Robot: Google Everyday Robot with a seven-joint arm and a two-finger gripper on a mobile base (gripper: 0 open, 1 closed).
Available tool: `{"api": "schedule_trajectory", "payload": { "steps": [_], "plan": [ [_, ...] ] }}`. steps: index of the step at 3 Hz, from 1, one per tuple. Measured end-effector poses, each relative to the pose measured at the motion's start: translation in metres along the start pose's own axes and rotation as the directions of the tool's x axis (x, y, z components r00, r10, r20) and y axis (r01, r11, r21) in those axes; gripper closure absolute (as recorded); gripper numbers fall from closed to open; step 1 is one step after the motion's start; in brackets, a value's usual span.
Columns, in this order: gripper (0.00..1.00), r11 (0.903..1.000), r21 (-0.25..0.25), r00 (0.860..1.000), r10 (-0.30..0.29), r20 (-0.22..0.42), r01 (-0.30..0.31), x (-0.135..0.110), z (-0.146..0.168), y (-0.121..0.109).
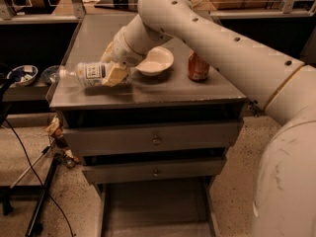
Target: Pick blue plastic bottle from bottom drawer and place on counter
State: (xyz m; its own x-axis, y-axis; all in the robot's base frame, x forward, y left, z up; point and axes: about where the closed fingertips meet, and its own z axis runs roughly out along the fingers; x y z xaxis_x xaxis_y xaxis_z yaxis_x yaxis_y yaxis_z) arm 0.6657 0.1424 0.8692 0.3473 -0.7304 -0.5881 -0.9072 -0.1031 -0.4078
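Camera view: gripper (114, 73) releasing the sideways blue plastic bottle (88, 73) above counter (173, 90).

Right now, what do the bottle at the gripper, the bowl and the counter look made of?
Blue plastic bottle: clear, glossy plastic, see-through past its printed label. Bowl: white, smooth, likely ceramic or plastic; cannot tell. Counter: matte gray, probably metal, faint reflections, worn front edge. Gripper, at the counter's left front, releases the bottle.
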Motion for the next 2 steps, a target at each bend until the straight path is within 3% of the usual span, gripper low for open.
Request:
{"api": "schedule_trajectory", "payload": {
  "steps": [1, 2],
  "plan": [
    [0.0, 1.0, 0.0, 1.0, 0.0, 0.0, 0.0, 0.0, 0.0001, 0.0],
    [0.0, 1.0, 0.0, 1.0, 0.0, 0.0, 0.0, 0.0, 0.0001, 0.0]
  ]
}}
